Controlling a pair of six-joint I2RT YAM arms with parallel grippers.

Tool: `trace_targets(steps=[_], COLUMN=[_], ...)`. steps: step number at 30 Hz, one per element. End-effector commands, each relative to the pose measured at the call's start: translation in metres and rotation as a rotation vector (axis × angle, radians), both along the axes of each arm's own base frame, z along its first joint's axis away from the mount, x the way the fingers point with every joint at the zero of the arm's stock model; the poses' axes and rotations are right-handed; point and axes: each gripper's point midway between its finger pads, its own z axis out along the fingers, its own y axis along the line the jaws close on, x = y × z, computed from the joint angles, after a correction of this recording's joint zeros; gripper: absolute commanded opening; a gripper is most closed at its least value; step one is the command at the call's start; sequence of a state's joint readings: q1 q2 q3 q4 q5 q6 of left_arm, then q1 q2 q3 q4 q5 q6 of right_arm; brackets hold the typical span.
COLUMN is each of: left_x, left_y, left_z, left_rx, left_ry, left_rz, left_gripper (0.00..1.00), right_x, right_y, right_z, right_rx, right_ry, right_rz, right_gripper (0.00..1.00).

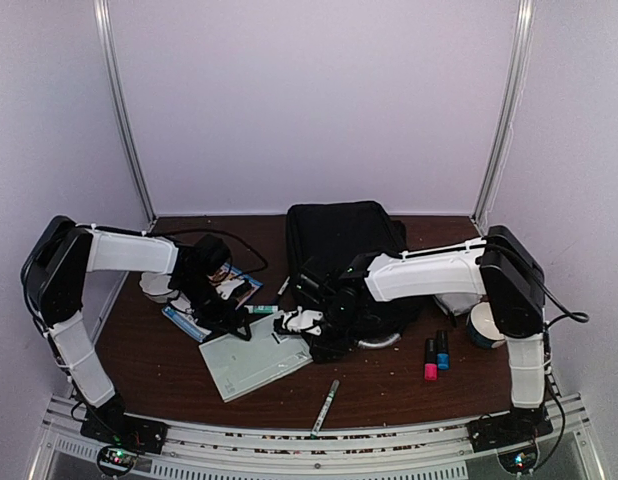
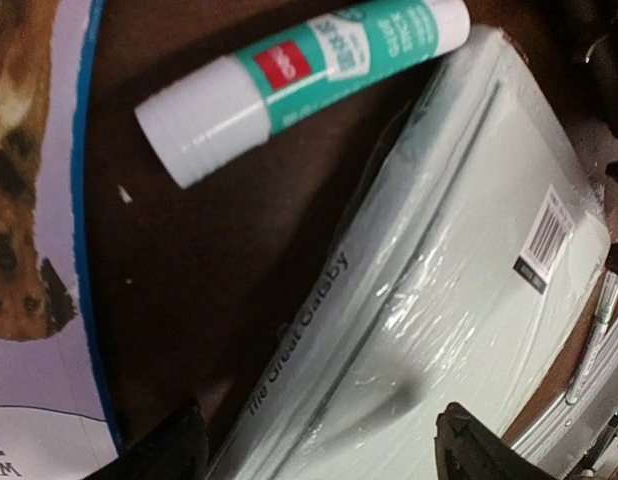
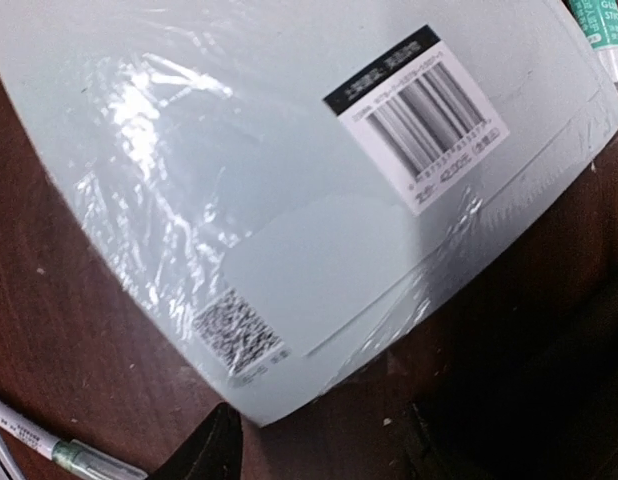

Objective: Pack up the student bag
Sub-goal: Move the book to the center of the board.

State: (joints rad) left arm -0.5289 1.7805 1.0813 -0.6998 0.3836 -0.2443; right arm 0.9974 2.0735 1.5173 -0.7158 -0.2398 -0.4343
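L claw (image 2: 319, 455) spread astride the book (image 1: 254, 360) spine; R claw (image 1: 297, 322) open (both fingers show). Grip squarely, lift level toward the student bag (image 1: 339, 235).

Dark brown wooden table (image 1: 159, 370), dotted with pale crumbs. At the middle of the far edge, the student bag (image 1: 339, 240), black, lying flat. Toward the centre, nearer the front edge, a pale green shrink-wrapped book (image 1: 251, 362) (spine lettered "The Great Gatsby"), barcode side up, set askew to the table's edges. Just beyond its far side, a capped teal-and-white glue stick (image 2: 299, 85) on its side. Further toward the left edge, a picture book (image 2: 29, 200) with a dog on its cover. Close to the front edge, a slim pen (image 1: 326, 405). Toward the right edge, a pink marker (image 1: 430, 365) and a blue marker (image 1: 442, 355) side by side, and a white-and-teal round thing (image 1: 479, 325), partly hidden.
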Motion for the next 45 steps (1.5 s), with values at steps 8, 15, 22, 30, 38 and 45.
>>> trace_targets(steps=[8, 15, 22, 30, 38, 45], left_x=[-0.034, -0.081, -0.091, -0.093, -0.059, -0.051], left_y=[0.007, 0.0, -0.007, 0.008, 0.025, 0.034], left_z=[0.0, 0.002, 0.008, 0.031, 0.042, 0.028], left_rx=[-0.068, -0.073, -0.128, -0.119, -0.111, -0.198], left_ry=[0.041, 0.085, 0.085, 0.018, -0.085, -0.076], left_rz=[0.083, 0.063, 0.093, 0.162, 0.406, 0.593], left_gripper=[0.79, 0.78, 0.78, 0.78, 0.78, 0.8], right_x=[0.069, 0.095, 0.112, 0.092, 0.032, 0.026], right_y=[0.03, 0.07, 0.09, 0.042, 0.047, 0.059], right_z=[0.011, 0.018, 0.031, 0.062, 0.058, 0.031], right_rx=[0.033, 0.109, 0.159, 0.194, 0.352, 0.327], right_ry=[-0.186, -0.198, -0.188, -0.088, 0.353, 0.464], right_rz=[-0.166, -0.232, -0.308, -0.357, -0.366, -0.368], right_gripper=[0.52, 0.52, 0.53, 0.54, 0.52, 0.51])
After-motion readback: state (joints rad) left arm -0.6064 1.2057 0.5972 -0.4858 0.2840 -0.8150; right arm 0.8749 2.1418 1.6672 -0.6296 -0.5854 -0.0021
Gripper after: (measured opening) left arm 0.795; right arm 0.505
